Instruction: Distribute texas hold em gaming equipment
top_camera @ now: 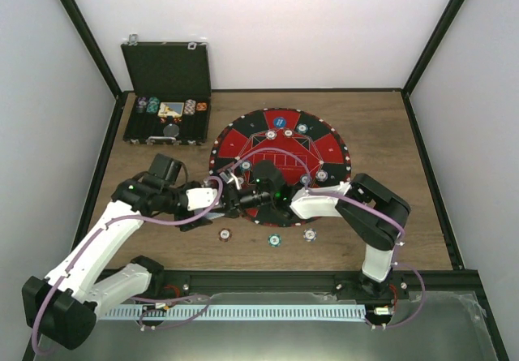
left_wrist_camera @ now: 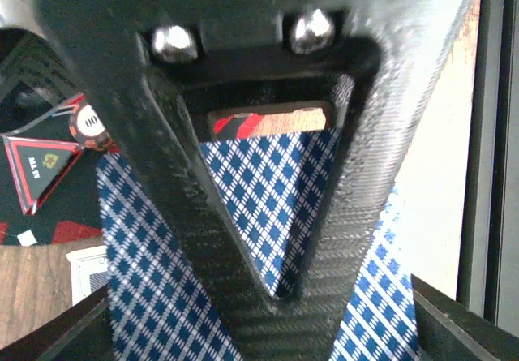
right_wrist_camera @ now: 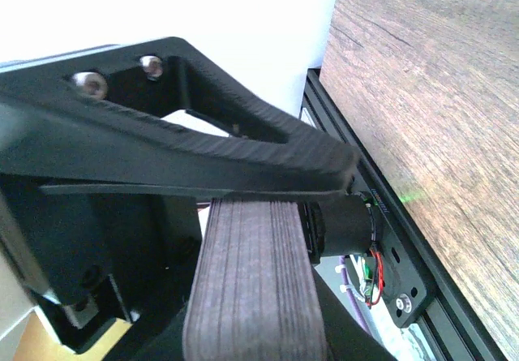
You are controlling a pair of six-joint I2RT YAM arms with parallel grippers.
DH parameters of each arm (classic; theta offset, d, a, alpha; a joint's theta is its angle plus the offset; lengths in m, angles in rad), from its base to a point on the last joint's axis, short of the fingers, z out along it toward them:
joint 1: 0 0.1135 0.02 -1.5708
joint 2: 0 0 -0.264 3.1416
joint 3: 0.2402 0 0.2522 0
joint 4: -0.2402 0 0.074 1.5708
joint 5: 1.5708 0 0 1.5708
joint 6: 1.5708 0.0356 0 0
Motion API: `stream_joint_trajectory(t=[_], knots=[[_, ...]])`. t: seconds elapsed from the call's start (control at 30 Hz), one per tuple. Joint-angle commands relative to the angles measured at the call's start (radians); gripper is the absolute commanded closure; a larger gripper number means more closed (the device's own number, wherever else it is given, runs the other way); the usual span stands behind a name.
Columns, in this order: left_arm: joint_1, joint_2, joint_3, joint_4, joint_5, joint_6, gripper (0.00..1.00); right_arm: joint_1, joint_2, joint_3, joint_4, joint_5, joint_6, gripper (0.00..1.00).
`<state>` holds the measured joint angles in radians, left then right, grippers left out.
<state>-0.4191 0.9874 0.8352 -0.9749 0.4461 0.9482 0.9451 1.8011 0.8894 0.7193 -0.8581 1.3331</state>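
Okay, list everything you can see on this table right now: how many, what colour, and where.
poker mat: one, round, red and black, centre of the table
case: one, black, lid open, far left corner, chips and cards inside
chips on the mat: several, striped, spread over the segments; exact count unclear
loose chips: three, striped, on bare wood just near of the mat
blue disc: one, far segment of the mat
card deck: one, blue-and-white diamond backs, at the mat's near edge
table: one, brown wood
left gripper: at the deck, jaws part open
right gripper: shut on the card deck
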Motion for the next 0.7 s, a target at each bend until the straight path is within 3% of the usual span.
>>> stream_joint_trajectory(t=[0.0,0.23,0.67], knots=[[-0.003,-0.025,0.049,-0.041,0.045,0.034,0.24,0.007,-0.002,0.001,0.029,-0.013,-0.014,0.91],[-0.003,-0.021,0.049,-0.085,0.067,0.059,0.13,0.007,-0.015,-0.027,0.061,-0.012,-0.003,0.91],[-0.003,0.003,0.036,-0.068,0.065,0.067,0.18,0.008,-0.010,-0.004,0.055,-0.019,-0.005,0.91]])
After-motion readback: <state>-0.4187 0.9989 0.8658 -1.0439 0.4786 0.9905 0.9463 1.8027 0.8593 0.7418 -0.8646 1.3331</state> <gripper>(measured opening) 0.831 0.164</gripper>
